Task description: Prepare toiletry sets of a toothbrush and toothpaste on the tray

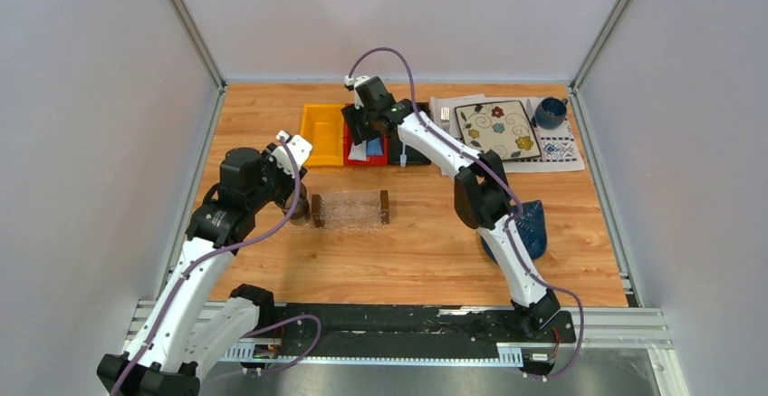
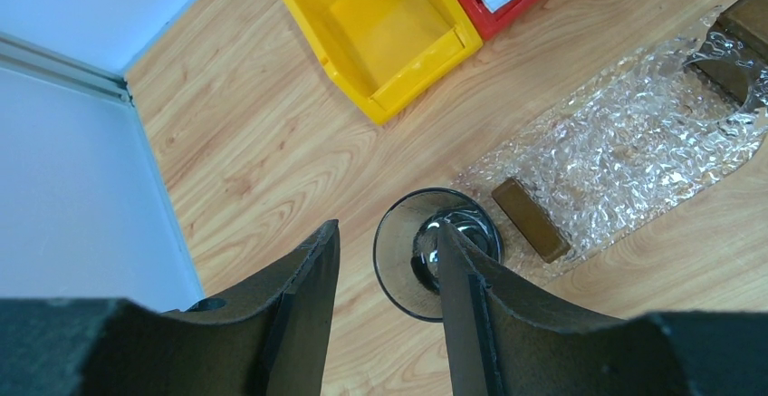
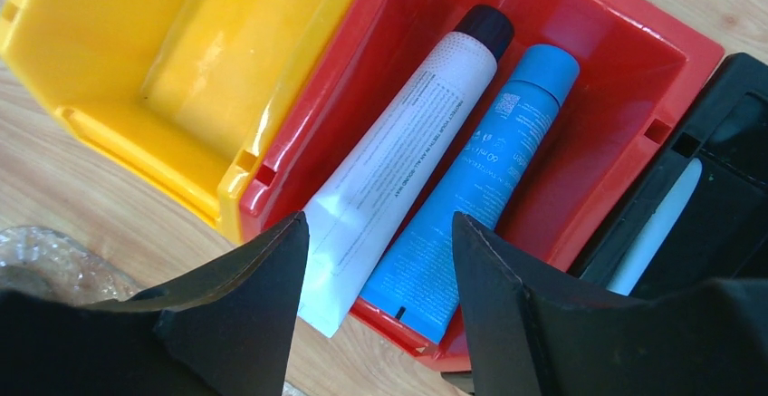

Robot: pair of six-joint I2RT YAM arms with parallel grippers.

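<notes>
Two toothpaste tubes lie side by side in the red bin (image 3: 625, 88): a white one (image 3: 398, 156) with a black cap and a bright blue one (image 3: 480, 188). My right gripper (image 3: 379, 224) hangs open just above their crimped ends, holding nothing; from above it (image 1: 362, 133) sits over that bin. A slim pale toothbrush (image 3: 659, 224) rests in the black bin (image 3: 724, 169) beside it. The clear textured tray (image 1: 350, 207) with brown end blocks lies mid-table with nothing in it. My left gripper (image 2: 388, 228) is open at the tray's (image 2: 625, 151) left end, above a dark glass cup (image 2: 426, 265).
A yellow bin (image 1: 323, 133) with nothing in it stands left of the red one. At the back right are a square floral plate (image 1: 496, 129) and a blue cup (image 1: 549, 112). A dark blue leaf-shaped dish (image 1: 532, 228) lies by the right arm.
</notes>
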